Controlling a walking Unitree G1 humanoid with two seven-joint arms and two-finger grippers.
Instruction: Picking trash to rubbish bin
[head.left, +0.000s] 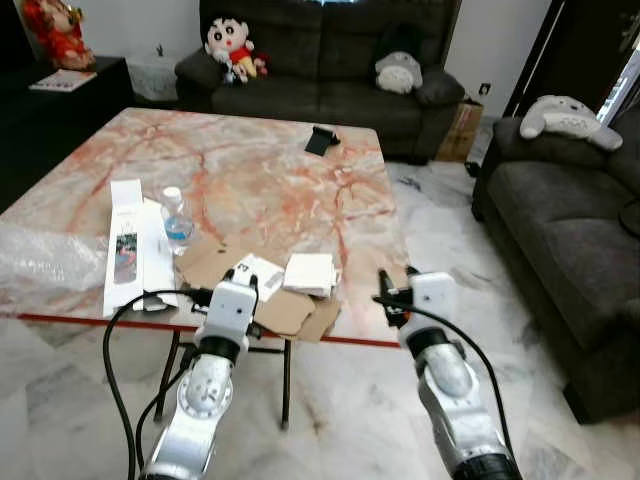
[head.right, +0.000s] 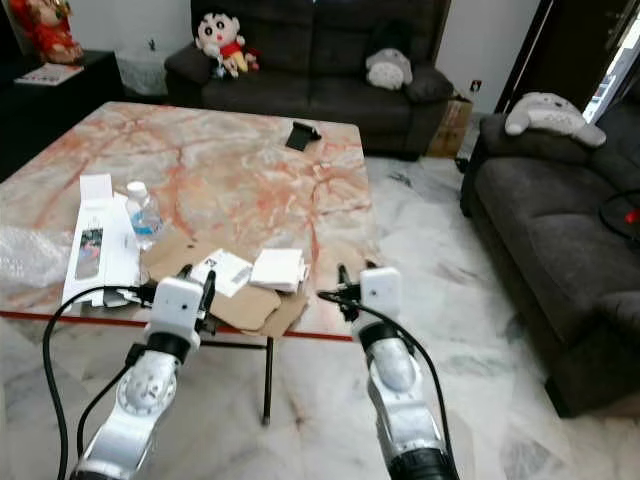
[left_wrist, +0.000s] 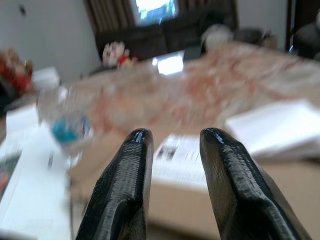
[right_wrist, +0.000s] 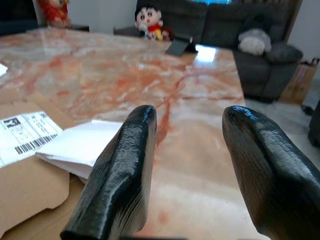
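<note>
**Both claws move at the table edge**

You see the left gripper (left_wrist: 170, 145) spread apart, holding nothing, at the near edge of the marble table (head.left: 260, 160). It points at a shipping label (head.left: 256, 272) on flat cardboard (head.left: 290, 310). The right gripper (right_wrist: 187, 130) is spread too, just beside a white paper pad (head.left: 310, 272). A small water bottle (head.left: 176, 218) stands near a long white box (head.left: 126, 245), close to some bubble wrap (head.left: 40, 262).
</note>
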